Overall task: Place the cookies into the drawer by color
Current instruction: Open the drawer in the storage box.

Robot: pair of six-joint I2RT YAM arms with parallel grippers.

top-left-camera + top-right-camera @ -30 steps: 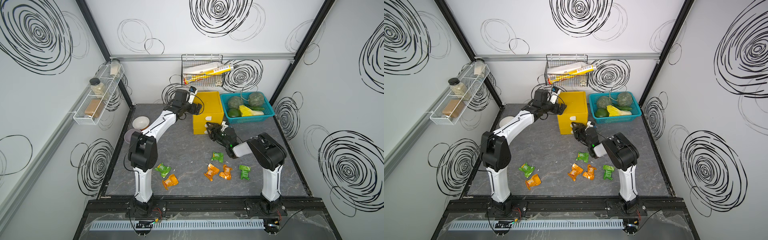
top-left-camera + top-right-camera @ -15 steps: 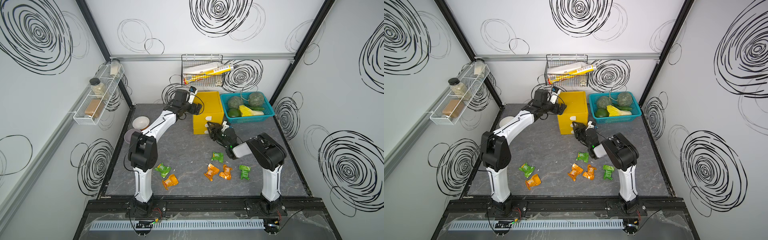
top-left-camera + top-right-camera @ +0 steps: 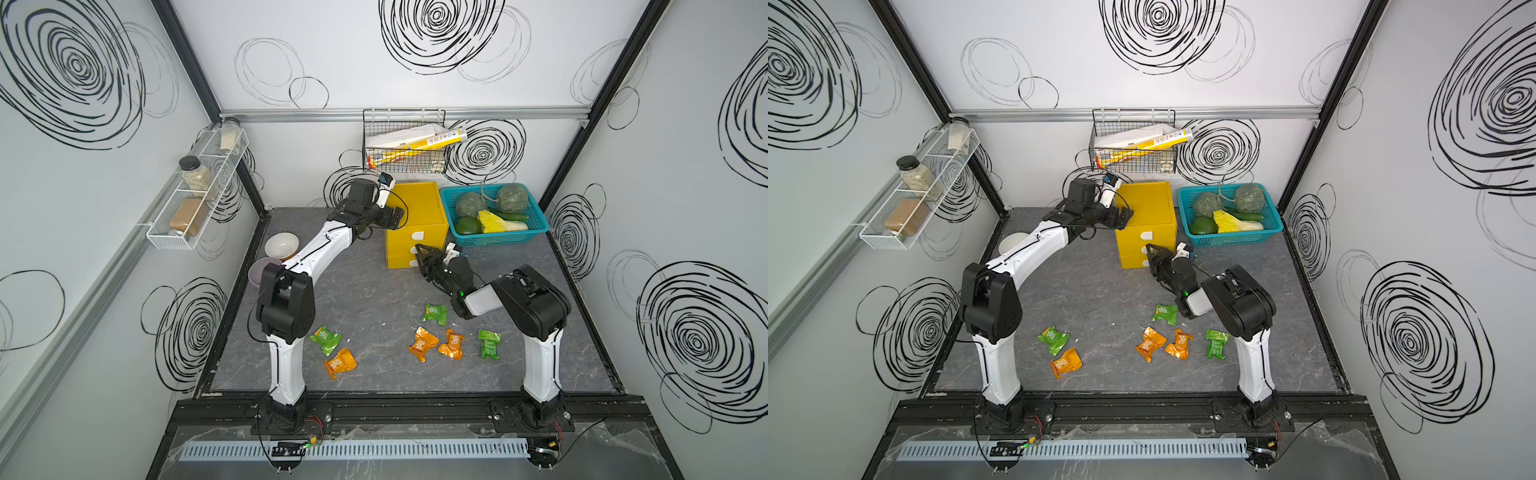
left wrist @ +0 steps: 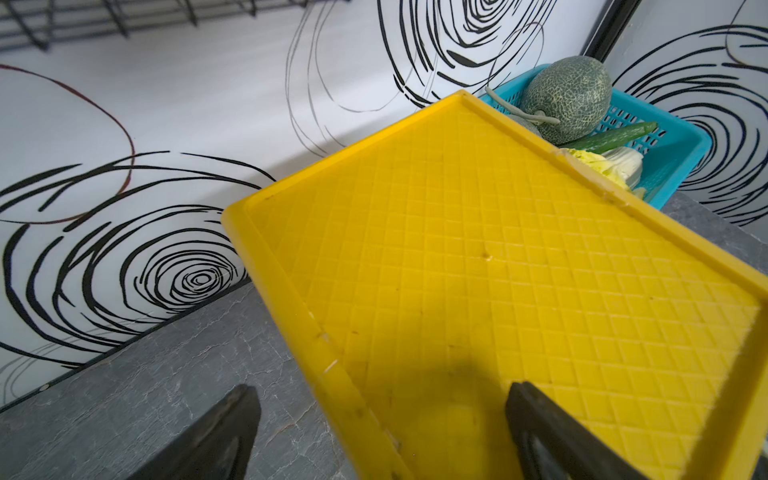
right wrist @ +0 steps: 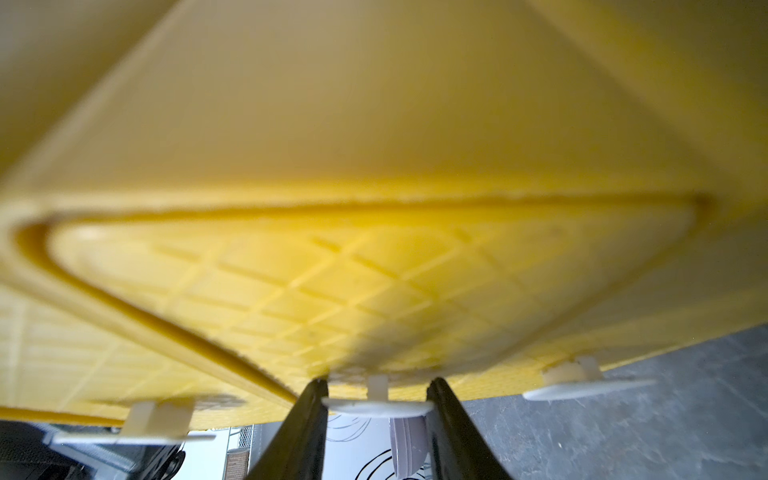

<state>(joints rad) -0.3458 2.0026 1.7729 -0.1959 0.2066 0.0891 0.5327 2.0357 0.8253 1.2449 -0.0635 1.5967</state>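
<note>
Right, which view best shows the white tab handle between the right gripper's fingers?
Right wrist view: the tab handle sits close-up between the right gripper's fingers. Both top views show it tiny; left wrist shows only the yellow cabinet's top.

Bright, even light, soft shadows
Right wrist view of the drawer (image 5: 374, 257) is blurry (top views bend at edges).

We see the left arm (image 3: 320, 246) reaching far back, the left tool (image 3: 394, 217) with jaws spread wide; the right arm (image 3: 530, 301) folds at its elbow, forearm low, the right tool (image 3: 419, 255) narrowed (whether it pinches, we cannot tell)
</note>
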